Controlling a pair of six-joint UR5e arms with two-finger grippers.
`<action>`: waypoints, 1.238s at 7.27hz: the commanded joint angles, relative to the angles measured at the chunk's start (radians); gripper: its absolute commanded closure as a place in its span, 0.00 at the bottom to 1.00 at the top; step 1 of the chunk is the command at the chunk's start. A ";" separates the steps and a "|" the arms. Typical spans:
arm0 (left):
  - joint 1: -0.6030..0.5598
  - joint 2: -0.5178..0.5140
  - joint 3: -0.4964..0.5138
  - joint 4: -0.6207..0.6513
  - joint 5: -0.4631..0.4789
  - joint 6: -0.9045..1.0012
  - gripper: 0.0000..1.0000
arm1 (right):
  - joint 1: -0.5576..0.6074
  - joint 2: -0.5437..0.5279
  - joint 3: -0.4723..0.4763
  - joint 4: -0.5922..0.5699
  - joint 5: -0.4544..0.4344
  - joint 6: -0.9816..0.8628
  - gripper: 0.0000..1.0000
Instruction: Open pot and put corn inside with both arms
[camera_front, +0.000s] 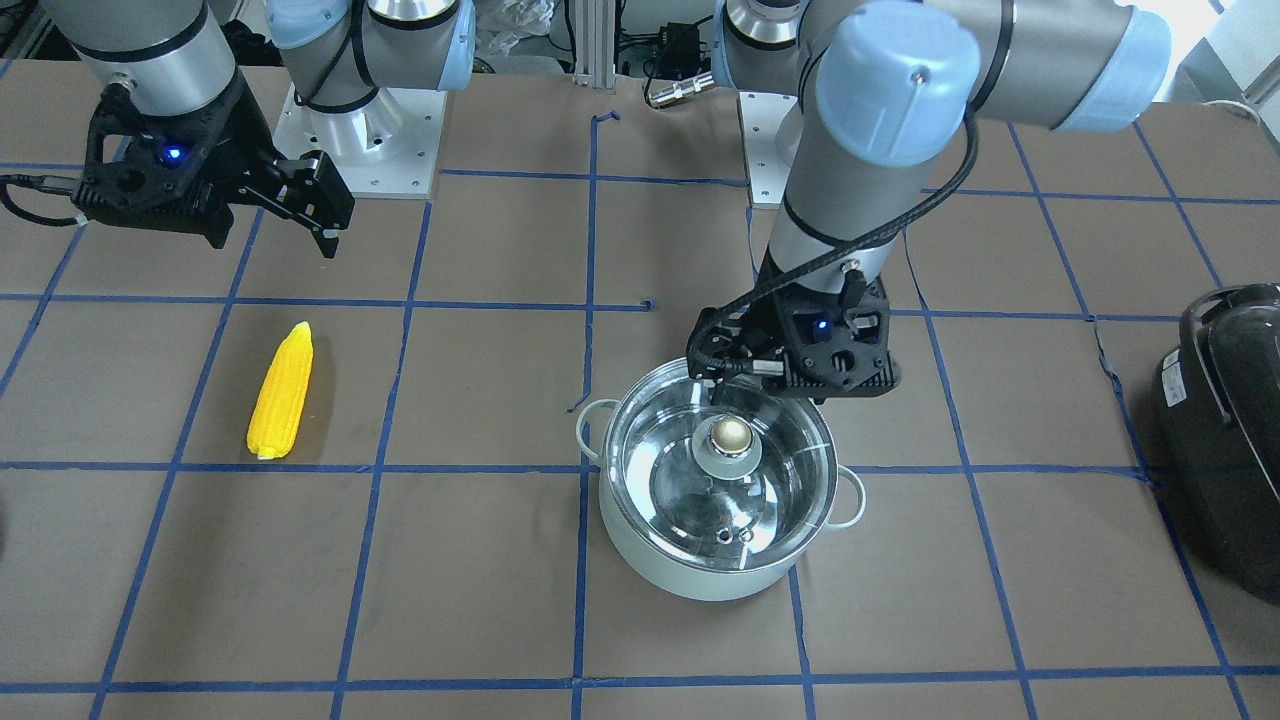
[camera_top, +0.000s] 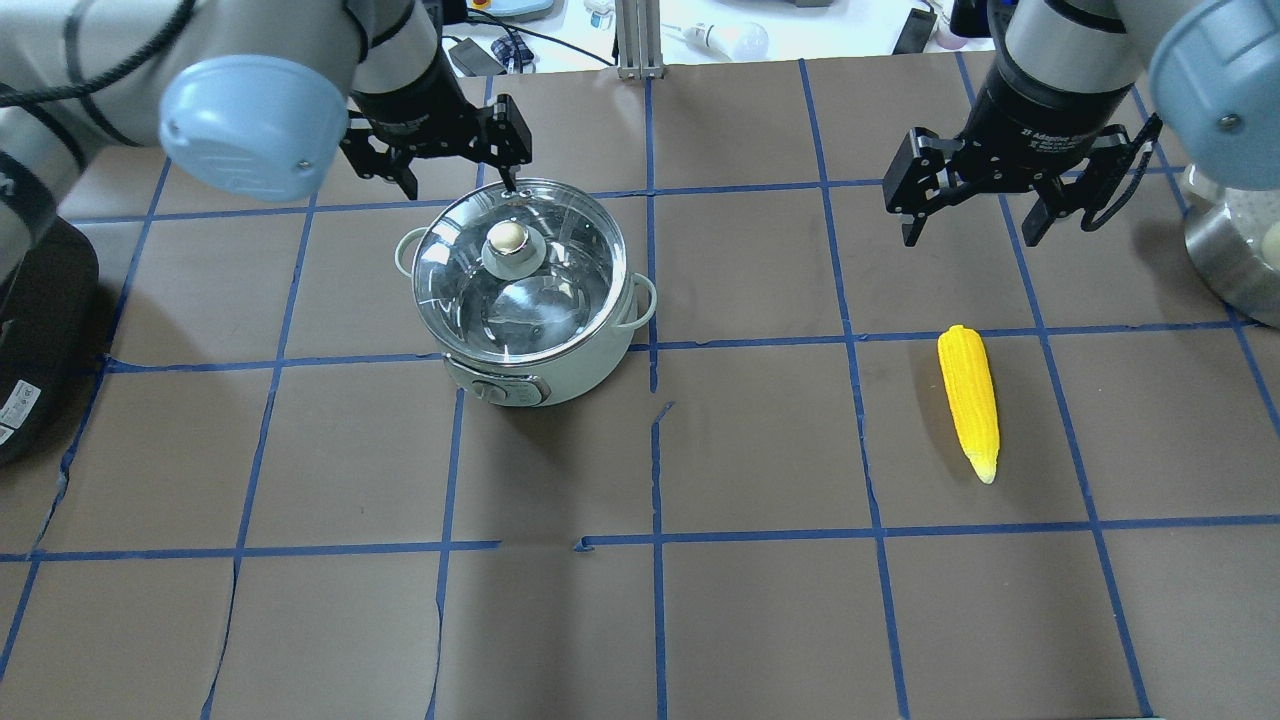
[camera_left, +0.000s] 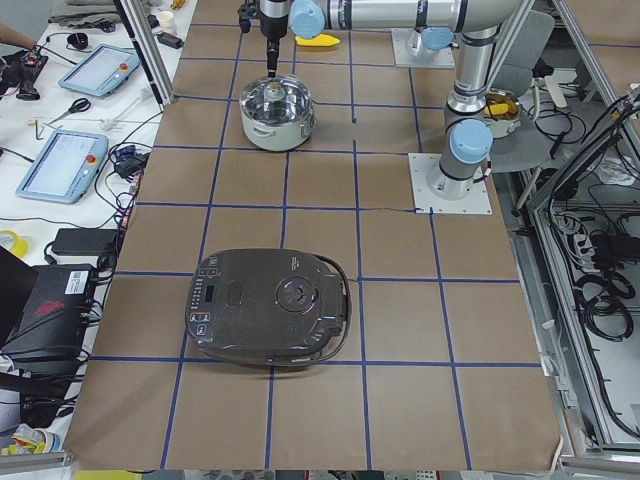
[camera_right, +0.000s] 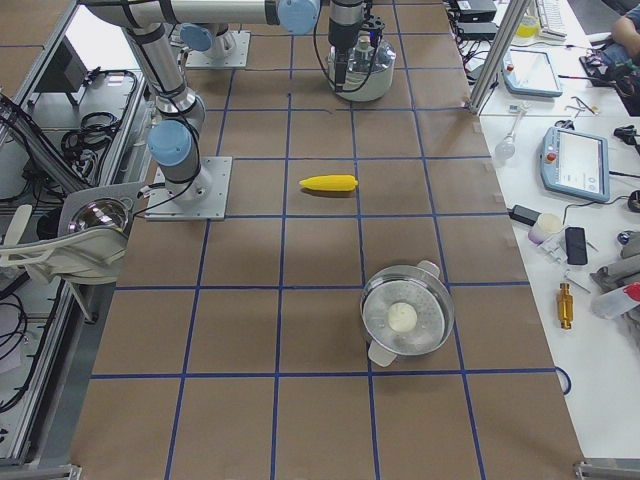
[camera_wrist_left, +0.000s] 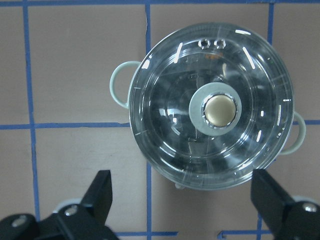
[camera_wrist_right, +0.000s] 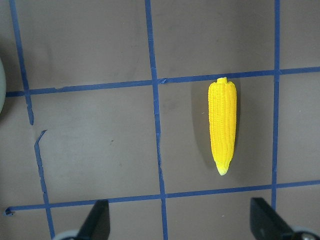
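Right hand (camera_top: 968, 238) spread wide; corn (camera_top: 970, 400) tapers toward robot.

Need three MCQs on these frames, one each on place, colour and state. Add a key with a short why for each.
1. The corn lies:
A. on the table, apart from the pot
B. inside the pot
C. between a gripper's fingers

2. The knob on the lid is:
A. red
B. gold
C. black

3. The left gripper is:
A. shut on the knob
B. shut on the corn
C. open, holding nothing

Key:
1 A: in the overhead view the cob rests on the brown table cover, well to one side of the pot.
2 B: the left wrist view shows a gold knob at the middle of the glass lid.
3 C: in the left wrist view its jaws stand wide apart with nothing between them, and the lid sits on the pot.
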 joint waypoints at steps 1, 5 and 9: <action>-0.012 -0.098 -0.028 0.118 -0.012 -0.009 0.00 | -0.014 0.022 0.015 -0.095 -0.005 0.001 0.00; -0.019 -0.112 -0.044 0.109 -0.002 -0.013 0.00 | -0.161 0.091 0.053 -0.114 0.006 -0.014 0.00; -0.021 -0.081 -0.045 0.083 0.000 -0.011 0.61 | -0.164 0.195 0.250 -0.348 0.006 -0.110 0.00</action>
